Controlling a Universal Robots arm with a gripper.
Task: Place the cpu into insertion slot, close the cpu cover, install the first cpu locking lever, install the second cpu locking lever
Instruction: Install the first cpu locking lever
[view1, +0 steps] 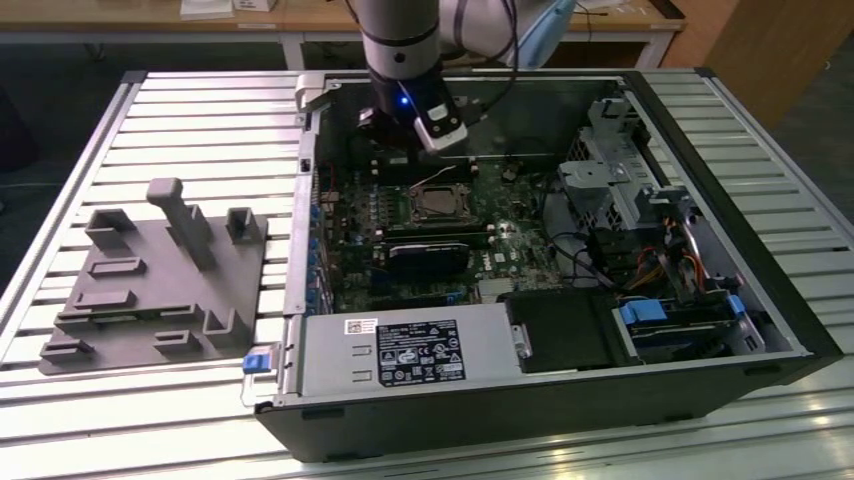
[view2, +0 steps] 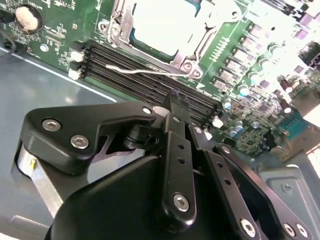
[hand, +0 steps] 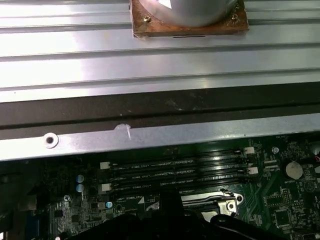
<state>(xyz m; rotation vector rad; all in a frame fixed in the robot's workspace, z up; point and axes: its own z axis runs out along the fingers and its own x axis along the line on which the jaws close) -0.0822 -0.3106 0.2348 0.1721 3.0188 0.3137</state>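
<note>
The cpu (view1: 438, 206) lies flat in the motherboard socket, its top glaring white in the second wrist view (view2: 162, 20). The silvery cpu cover (view2: 186, 56) lies down around it as a frame. One thin wire locking lever (view2: 134, 71) sticks out from the socket across the black memory slots (view2: 150, 75), unlatched; it also shows in the exterior view (view1: 430, 180). My gripper (view2: 175, 96) hangs over the memory slots just beside the socket, fingers shut together with nothing between them. In the exterior view the gripper (view1: 398, 152) is inside the case, behind the socket.
The open black computer case (view1: 747, 300) lies on a slatted metal table (view1: 200, 110). A black card (view1: 430, 250) stands in front of the socket, drive cages (view1: 614, 180) on the exterior view's right. A grey fixture tray (view1: 154, 285) sits outside the case.
</note>
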